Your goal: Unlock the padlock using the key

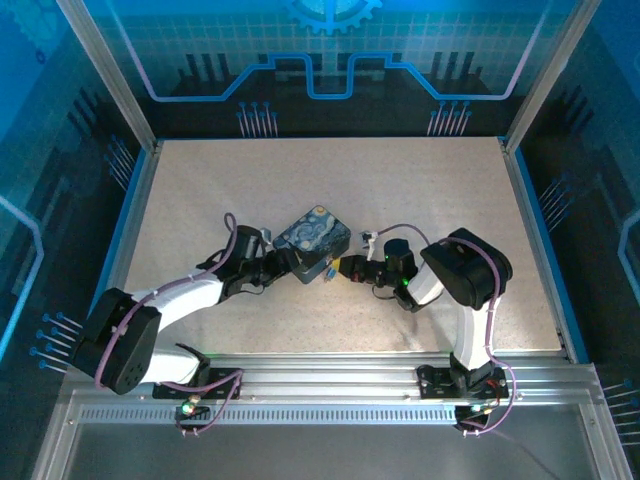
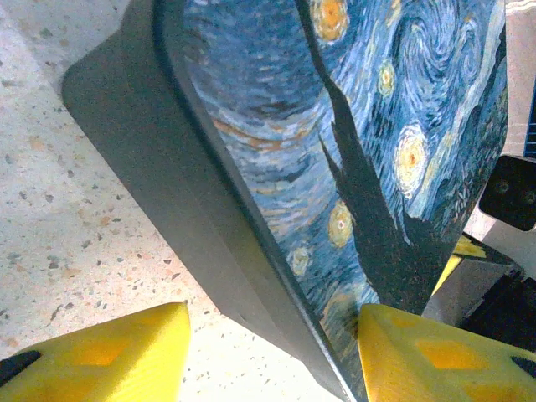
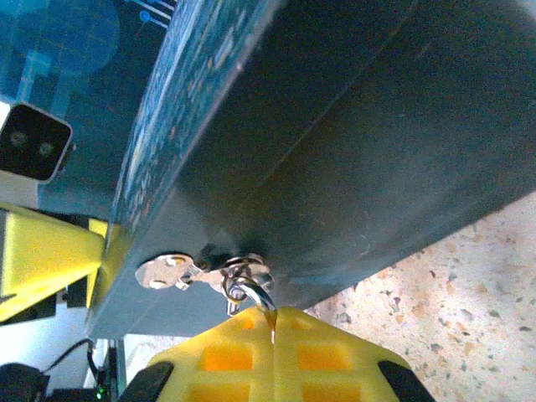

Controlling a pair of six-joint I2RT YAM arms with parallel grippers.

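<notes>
Speckled beige table (image 1: 200, 190) spans the top view. Rectangular tin printed with a swirling blue-and-yellow night sky (image 1: 312, 240) sits mid-frame, between both arms' tips.

Left gripper (image 2: 272, 322) is roughly half open and straddles the tin's edge at the bottom of the left wrist view. The right-hand yellow finger (image 2: 419, 352) is against the painted face. A strip of table shows between the other finger and the dark side wall, so it is not clamped.

Right gripper (image 3: 273, 318), bottom centre of the right wrist view, has its yellow fingers pressed together. They pinch a thin piece of silver metal in their seam; only a sliver shows.

Just above it, a silver loop (image 3: 245, 283) and a silver latch plate (image 3: 167, 273) are on the tin's dark wall.

Tiny blue padlock (image 1: 326, 271) is at the tin's lower-right edge in the top view, right beside the right fingertips.
</notes>
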